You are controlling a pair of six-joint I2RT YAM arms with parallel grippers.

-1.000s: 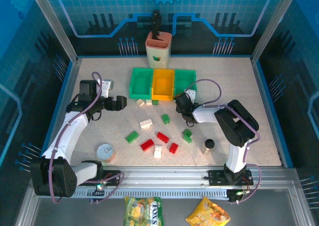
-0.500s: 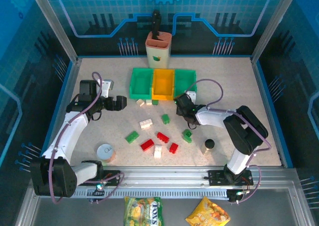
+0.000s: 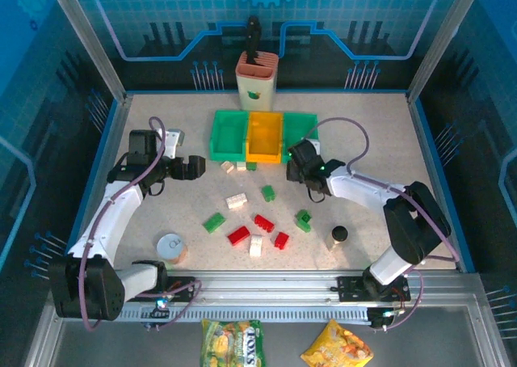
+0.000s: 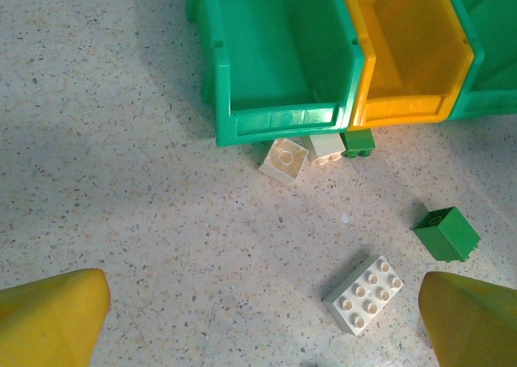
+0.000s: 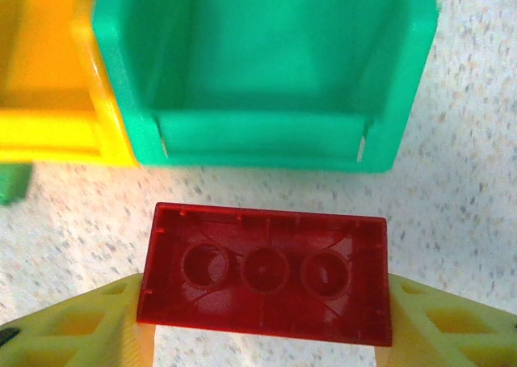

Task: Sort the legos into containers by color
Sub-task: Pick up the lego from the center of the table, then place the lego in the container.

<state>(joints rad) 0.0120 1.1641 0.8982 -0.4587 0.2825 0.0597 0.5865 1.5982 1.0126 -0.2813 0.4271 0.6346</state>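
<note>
My right gripper (image 3: 301,160) is shut on a red lego (image 5: 265,274), held underside-up between the yellow fingers (image 5: 73,335) just in front of the right green container (image 5: 266,137). The yellow-orange container (image 3: 264,137) and the left green container (image 3: 228,137) stand beside it. My left gripper (image 3: 194,167) hangs open over bare table with nothing between its fingers; a white lego (image 4: 365,294) and a green lego (image 4: 446,233) lie ahead of it. More red (image 3: 238,235), green (image 3: 213,221) and white (image 3: 255,246) legos are scattered mid-table. Small white (image 4: 283,160) and green (image 4: 358,142) legos rest against the containers' fronts.
A cream-and-orange cup (image 3: 257,80) stands behind the containers. A round silver-topped tin (image 3: 170,244) sits at the near left and a black-capped bottle (image 3: 339,235) at the near right. Blue walls edge the table.
My right gripper has carried the red lego back and slightly right, up to the right green container, and its elbow has swung out to the right. The left arm has not moved.
</note>
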